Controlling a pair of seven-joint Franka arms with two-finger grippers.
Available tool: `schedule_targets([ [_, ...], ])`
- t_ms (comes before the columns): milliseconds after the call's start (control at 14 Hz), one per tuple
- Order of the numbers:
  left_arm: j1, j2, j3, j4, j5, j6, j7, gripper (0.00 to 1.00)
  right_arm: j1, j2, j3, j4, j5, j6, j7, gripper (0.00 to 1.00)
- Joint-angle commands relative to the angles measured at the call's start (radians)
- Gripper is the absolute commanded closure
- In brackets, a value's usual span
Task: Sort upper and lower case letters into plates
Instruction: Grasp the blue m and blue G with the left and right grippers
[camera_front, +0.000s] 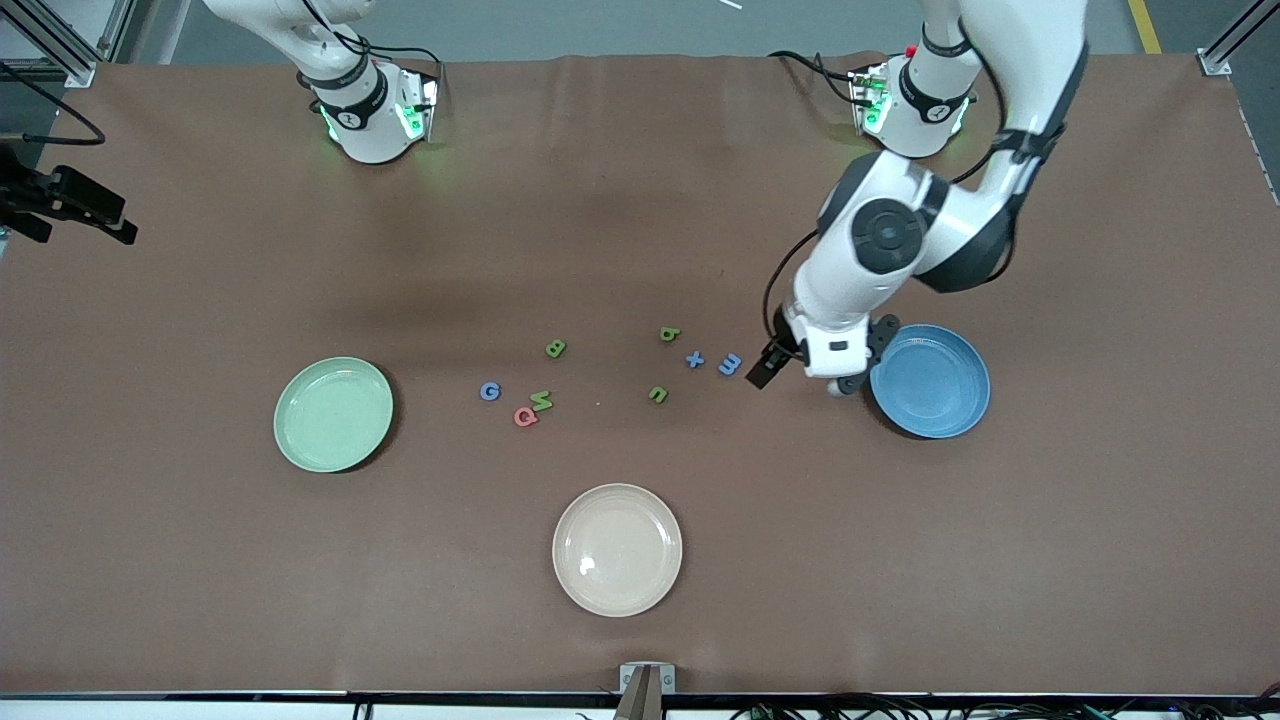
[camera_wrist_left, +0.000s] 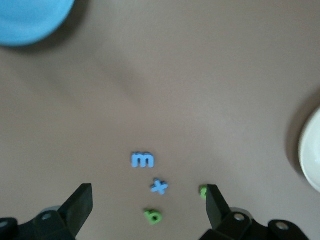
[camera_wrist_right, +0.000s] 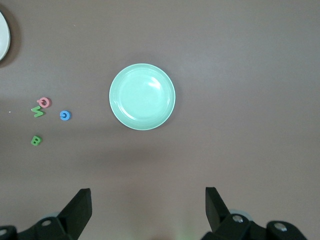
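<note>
1. Across the brown table (camera_front: 640, 200) sit three plates: the pale green plate (camera_front: 333, 413) toward the right arm's end, the blue plate (camera_front: 931, 381) toward the left arm's end, and a cream plate (camera_front: 617, 549) nearest the front camera, all with nothing in them.
2. Up in the air, the left gripper (camera_front: 800, 380) hangs just beside the blue plate's rim, over bare table next to the blue m (camera_front: 730, 364); its fingers (camera_wrist_left: 80, 205) are spread wide and hold nothing.
3. At the left edge of the front view, the right gripper (camera_wrist_right: 147, 210) waits high over the table near the green plate, jaws equally wide apart and holding nothing.
4. Between the green and blue plates lie the letters: a green B (camera_front: 555, 348), blue G (camera_front: 489, 391), green M (camera_front: 541, 401) touching a red Q (camera_front: 525, 416), then a green b (camera_front: 669, 334), blue x (camera_front: 694, 359) and green n (camera_front: 657, 394).
5. From the left wrist view the n is half hidden by a finger, and the blue plate is cut off at the edge.
</note>
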Motion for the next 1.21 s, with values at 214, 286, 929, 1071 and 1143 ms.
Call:
schedule_targets([
  [214,-0.058,0.061,0.003,-0.087,0.061,0.158,-0.112,0.0,0.0,0.099,-0.011,0.034,-0.022,0.056,0.003,0.0],
  [286,-0.064,0.07,0.005,-0.11,0.07,0.184,-0.112,0.0,-0.001,0.128,-0.012,0.034,-0.032,0.092,0.002,0.0],
  [929,-0.078,0.213,0.011,-0.107,0.131,0.31,-0.136,0.04,0.09,0.329,-0.005,-0.075,0.039,0.321,0.395,0.0],
  [1071,-0.078,0.214,0.013,-0.107,0.131,0.313,-0.136,0.1,0.141,0.33,-0.005,-0.175,0.039,0.459,0.547,0.0],
  [1143,-0.078,0.218,0.013,-0.107,0.131,0.313,-0.136,0.13,0.184,0.337,-0.005,-0.219,0.039,0.532,0.616,0.0],
])
